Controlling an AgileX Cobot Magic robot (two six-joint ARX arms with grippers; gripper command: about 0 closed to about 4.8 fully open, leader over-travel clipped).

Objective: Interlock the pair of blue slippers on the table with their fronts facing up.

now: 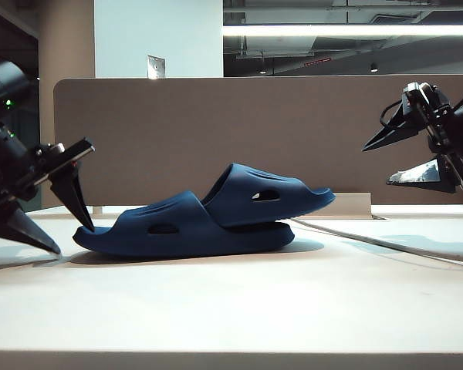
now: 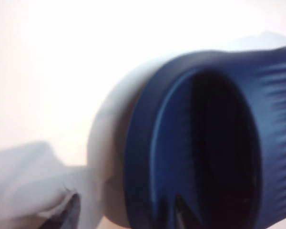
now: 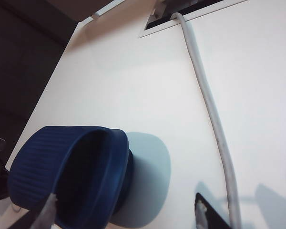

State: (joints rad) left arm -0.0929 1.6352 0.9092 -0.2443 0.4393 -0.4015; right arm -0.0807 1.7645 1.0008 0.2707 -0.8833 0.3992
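You see the pair of blue slippers nested together, lying mid-desk. Your left gripper sits at their left end, jaws spread, holding nothing. Your right gripper hangs high on the right, jaws released too.

You won't find any readable text, label, brand, number or sign here. The pair of blue slippers bears no legible marking. The small plate on the far wall is too small to read.
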